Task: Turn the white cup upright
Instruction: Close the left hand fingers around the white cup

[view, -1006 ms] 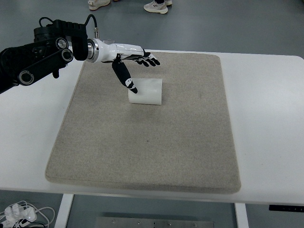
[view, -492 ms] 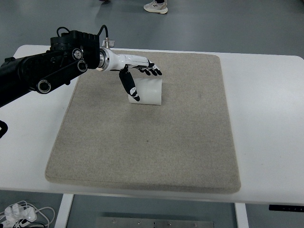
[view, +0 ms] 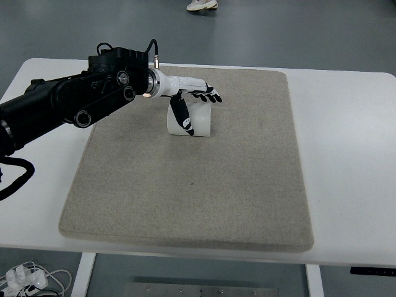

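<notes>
White cup point(view: 197, 119) is lying on its side in the upper middle of the grey mat point(view: 185, 192), long axis running left-right, directly under the left hand point(view: 192, 105), whose spread fingers are straddling without gripping it.

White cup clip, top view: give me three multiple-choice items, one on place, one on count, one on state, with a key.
1. Where does the white cup lie?
A. on the grey mat
B. on the bare white table
C. on the floor

2. How many robot arms show?
A. none
B. one
C. two

3. How is the left hand set?
A. fist closed beside the cup
B. lifting the cup clear of the mat
C. fingers spread over the cup, thumb down its front

Key: 1 A, the cup rests on the mat's far part. 2 B, only the left arm enters the frame. 3 C, the fingers fan out above the cup.
</notes>
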Action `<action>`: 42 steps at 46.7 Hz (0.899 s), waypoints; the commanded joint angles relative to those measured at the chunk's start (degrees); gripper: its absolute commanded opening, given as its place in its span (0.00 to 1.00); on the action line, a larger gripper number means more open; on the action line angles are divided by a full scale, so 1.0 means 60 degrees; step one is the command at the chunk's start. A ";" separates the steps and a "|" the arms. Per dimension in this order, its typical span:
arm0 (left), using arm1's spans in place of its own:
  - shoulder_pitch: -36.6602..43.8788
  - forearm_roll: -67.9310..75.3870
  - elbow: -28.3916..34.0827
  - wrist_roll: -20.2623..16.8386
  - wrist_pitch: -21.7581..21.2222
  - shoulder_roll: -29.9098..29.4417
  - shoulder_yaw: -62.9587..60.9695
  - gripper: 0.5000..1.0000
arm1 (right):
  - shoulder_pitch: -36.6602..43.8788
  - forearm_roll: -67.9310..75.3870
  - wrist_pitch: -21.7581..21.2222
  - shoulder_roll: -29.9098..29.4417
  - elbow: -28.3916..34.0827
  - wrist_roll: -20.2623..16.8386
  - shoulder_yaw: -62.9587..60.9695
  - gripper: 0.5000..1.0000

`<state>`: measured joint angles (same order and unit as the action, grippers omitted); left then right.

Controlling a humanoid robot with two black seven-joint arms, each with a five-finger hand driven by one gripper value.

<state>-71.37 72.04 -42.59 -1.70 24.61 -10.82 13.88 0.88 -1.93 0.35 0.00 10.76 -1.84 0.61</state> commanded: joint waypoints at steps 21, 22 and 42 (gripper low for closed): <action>0.0001 0.0092 0.0067 0.0005 0.0000 0.0177 -0.0395 0.62 | 0.0000 -0.0001 0.0000 0.0000 -0.0005 0.0000 0.0000 0.90; 0.0001 0.0136 0.0067 -0.0009 0.0000 0.0177 -0.0395 0.60 | 0.0000 -0.0001 0.0000 0.0000 0.0009 0.0000 0.0000 0.90; 0.0015 0.0239 0.0184 0.0005 0.0000 0.0162 -0.0380 0.04 | 0.0000 -0.0001 0.0000 0.0000 -0.0006 0.0000 0.0000 0.90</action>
<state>-71.28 73.81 -41.49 -1.69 24.59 -9.84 11.54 0.88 -1.94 0.35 0.00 10.77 -1.85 0.62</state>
